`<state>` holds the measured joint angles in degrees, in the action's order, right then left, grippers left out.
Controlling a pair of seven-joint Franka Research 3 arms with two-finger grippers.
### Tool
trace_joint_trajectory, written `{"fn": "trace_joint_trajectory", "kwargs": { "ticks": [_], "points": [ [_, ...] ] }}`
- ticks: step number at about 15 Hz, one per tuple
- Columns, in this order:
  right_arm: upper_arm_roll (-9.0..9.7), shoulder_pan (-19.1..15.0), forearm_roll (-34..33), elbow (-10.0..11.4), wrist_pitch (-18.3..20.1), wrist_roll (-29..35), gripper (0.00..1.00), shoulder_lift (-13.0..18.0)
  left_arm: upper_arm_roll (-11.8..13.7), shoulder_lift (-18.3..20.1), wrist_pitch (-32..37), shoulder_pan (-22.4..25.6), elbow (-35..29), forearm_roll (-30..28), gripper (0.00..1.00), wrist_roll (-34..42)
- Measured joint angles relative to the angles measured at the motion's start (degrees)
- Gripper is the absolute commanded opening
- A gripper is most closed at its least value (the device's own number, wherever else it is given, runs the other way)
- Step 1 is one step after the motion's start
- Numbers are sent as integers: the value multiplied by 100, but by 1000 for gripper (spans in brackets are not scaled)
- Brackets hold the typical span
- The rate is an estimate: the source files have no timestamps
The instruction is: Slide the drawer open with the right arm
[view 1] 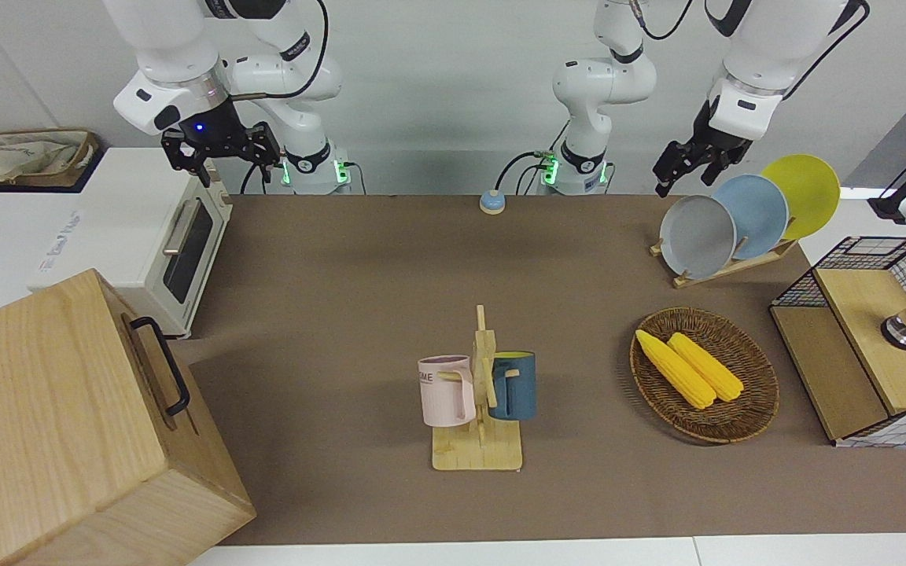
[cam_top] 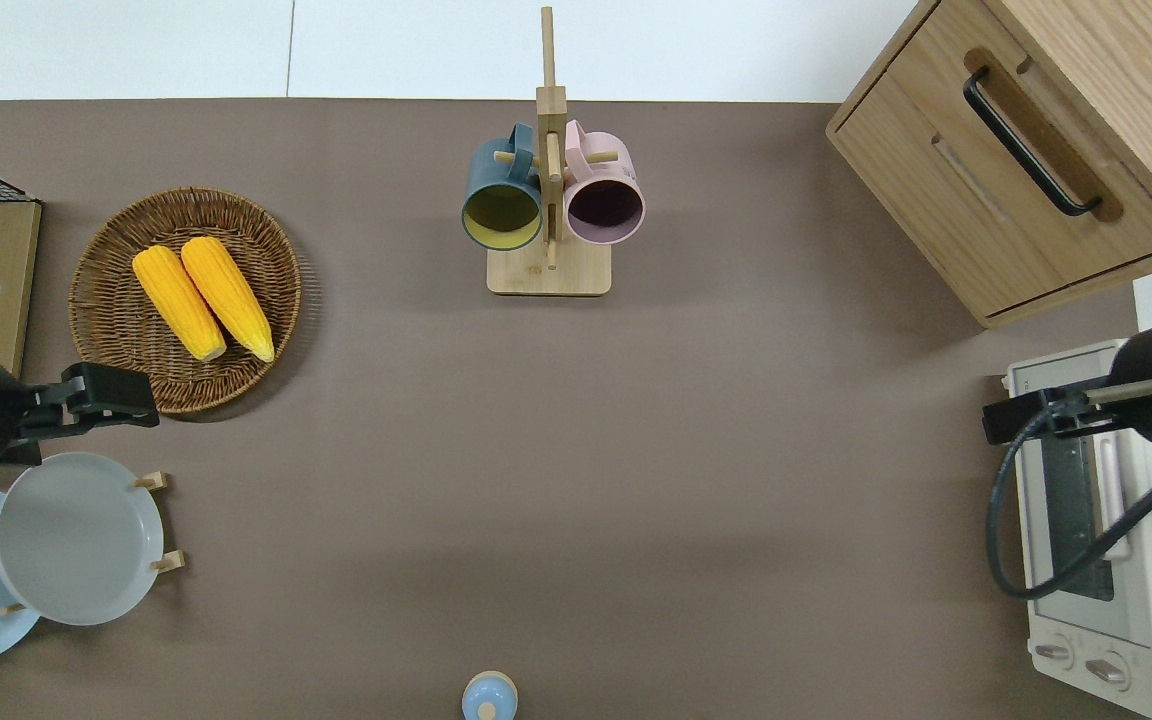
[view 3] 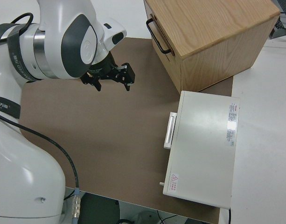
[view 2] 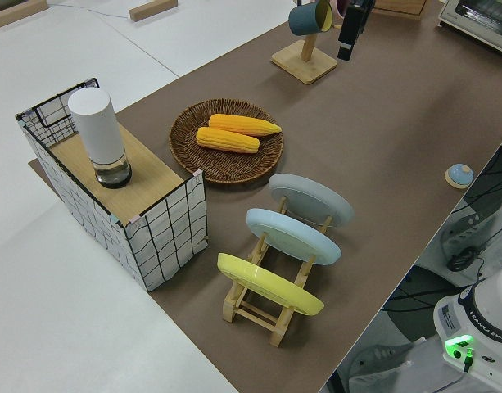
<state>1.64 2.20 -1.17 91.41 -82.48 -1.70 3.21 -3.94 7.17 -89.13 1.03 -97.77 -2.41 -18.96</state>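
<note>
The drawer (cam_top: 1011,185) is sitting flush and closed in the wooden cabinet (view 1: 44,409), at about 1 o'clock in the overhead view, farther from the robots than the white toaster oven (cam_top: 1096,540). Its black bar handle (cam_top: 1031,140) is untouched. The right gripper (view 1: 221,157) is hanging over the table in front of the toaster oven with fingers spread apart, holding nothing, a blue wrist light showing. The left arm is parked; the left gripper (view 1: 685,169) is open. The pink mug (view 1: 447,391) is bearing partial lettering reading "ME". The toaster oven is carrying a red warning sticker (view 3: 174,179); its wording is unreadable.
</note>
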Motion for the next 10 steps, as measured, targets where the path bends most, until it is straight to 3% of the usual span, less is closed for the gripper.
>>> {"fn": "trace_joint_trajectory", "kwargs": {
  "ticks": [10],
  "points": [
    [-6, 262, -9, -126, 32, 0, 987, 0, 0, 0, 0, 0, 0, 0, 993, 0]
  ]
}}
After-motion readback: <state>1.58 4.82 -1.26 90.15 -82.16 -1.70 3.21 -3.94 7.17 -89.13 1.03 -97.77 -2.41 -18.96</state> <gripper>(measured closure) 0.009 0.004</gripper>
